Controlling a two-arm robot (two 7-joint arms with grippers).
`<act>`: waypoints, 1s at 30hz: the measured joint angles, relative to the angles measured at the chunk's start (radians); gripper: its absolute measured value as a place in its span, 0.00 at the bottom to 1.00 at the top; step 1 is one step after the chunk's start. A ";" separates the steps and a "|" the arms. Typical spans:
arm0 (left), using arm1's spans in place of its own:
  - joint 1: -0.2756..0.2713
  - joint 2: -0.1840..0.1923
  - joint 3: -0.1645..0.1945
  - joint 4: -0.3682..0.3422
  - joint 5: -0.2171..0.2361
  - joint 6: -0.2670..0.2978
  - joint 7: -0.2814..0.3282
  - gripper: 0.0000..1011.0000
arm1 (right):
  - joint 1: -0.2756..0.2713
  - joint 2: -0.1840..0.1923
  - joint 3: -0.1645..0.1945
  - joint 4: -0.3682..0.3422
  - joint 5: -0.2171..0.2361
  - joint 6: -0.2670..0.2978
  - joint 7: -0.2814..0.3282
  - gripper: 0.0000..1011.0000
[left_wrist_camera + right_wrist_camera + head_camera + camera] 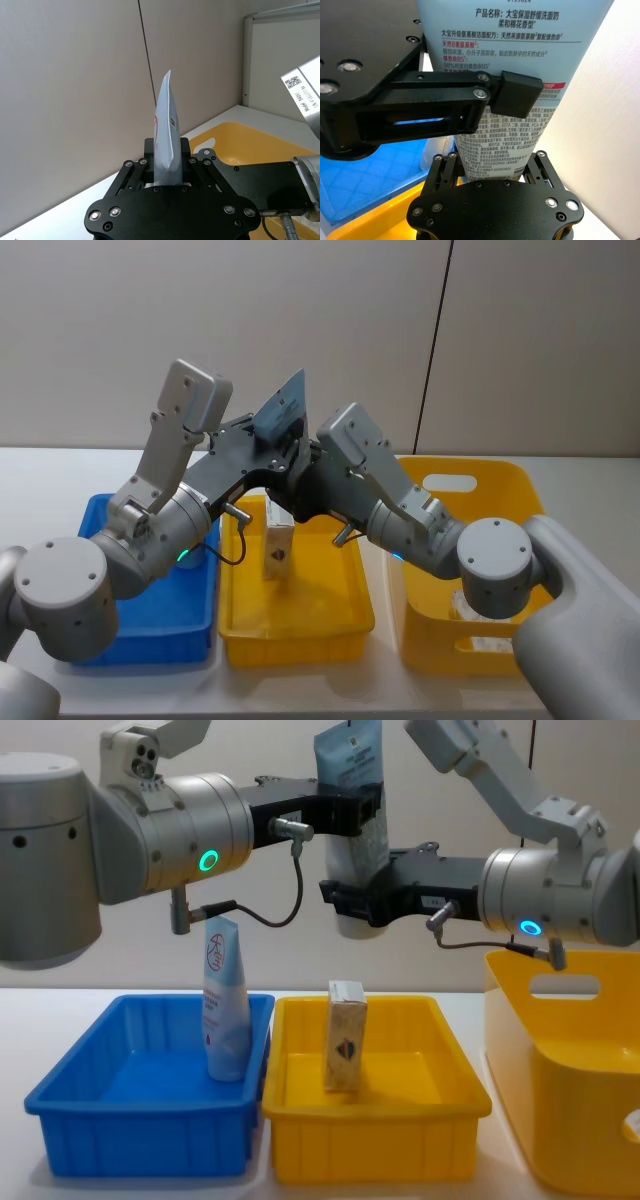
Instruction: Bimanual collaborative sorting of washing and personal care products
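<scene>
Looking across four views, one after another:

Head view: both arms meet above the yellow tray (pixel 300 625), between the blue tray (pixel 150 625) and the tall yellow tub (pixel 480 570). The left end effector (pixel 278 445) and right end effector (pixel 290 490) are bunched together, so their fingers are hard to separate here. The squeeze tube (pixel 281 408) shows as a dark-blue slanted face, mostly hidden by black linkage. A tan carton (pixel 279 552) stands upright in the yellow tray.

Left wrist view: the left end effector (pixel 167 160) is clamped on the tube (pixel 166 130), seen edge-on: a thin pale-blue blade tapering to a flat crimped end, with a trace of red marking. Its lower part is hidden behind the black body.

Right wrist view: the right end effector (pixel 492 172) is closing around the tube's white cap end (pixel 495 145); the left arm's finger pad (pixel 517 95) presses higher up, across the light-blue printed face with red and dark text. The tube's upper end is cut off.

Chest view: the tube (pixel 355 830) hangs upright in the air above the yellow tray (pixel 375 1150), gripped high by the left end effector (pixel 352 810), with the right end effector (pixel 362 905) closing around it lower down. Another squeeze tube stands in the blue tray (pixel 150 1120). The carton (pixel 345 1035) stands below. The trays sit on a white surface (pixel 30 1010).
</scene>
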 joint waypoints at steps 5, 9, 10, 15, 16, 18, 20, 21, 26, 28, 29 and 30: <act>0.001 0.000 0.000 0.000 0.000 0.000 0.000 0.24 | 0.001 -0.001 0.000 0.002 0.001 -0.001 0.000 0.43; 0.001 0.000 0.000 0.000 0.000 0.000 0.000 0.24 | 0.002 -0.002 0.000 0.003 0.002 -0.001 0.000 0.40; 0.001 0.000 0.000 0.000 0.000 0.000 0.000 0.24 | 0.002 -0.002 0.000 0.004 0.002 -0.001 0.000 0.38; 0.001 0.000 0.000 -0.001 -0.001 -0.001 0.000 0.32 | 0.003 -0.003 0.000 0.005 0.001 -0.001 -0.001 0.36; 0.001 0.000 0.000 -0.001 -0.001 -0.001 0.000 0.35 | 0.003 -0.003 0.000 0.006 0.001 -0.001 -0.001 0.34; 0.001 0.000 0.000 -0.001 -0.001 -0.001 0.000 0.41 | 0.003 -0.003 0.000 0.006 0.001 -0.001 -0.001 0.33; 0.001 0.000 0.000 -0.001 -0.001 -0.002 0.000 0.48 | 0.003 -0.003 0.000 0.006 0.001 -0.001 -0.001 0.32; 0.001 0.000 0.000 -0.001 -0.001 -0.002 0.000 0.49 | 0.003 -0.003 -0.001 0.006 0.001 -0.001 -0.001 0.31; 0.001 0.000 0.000 -0.001 -0.001 -0.002 0.000 0.67 | 0.003 -0.004 0.000 0.007 0.001 -0.001 0.000 0.29; 0.001 0.000 0.000 -0.001 -0.001 -0.002 0.000 0.71 | 0.003 -0.004 0.000 0.007 0.001 -0.001 0.000 0.28; 0.001 0.000 0.000 -0.001 -0.001 -0.002 0.000 0.75 | 0.003 -0.004 0.000 0.007 0.001 -0.001 0.000 0.27; 0.001 0.000 0.000 -0.001 -0.001 -0.002 0.000 0.77 | 0.003 -0.004 0.000 0.007 0.001 -0.001 -0.001 0.27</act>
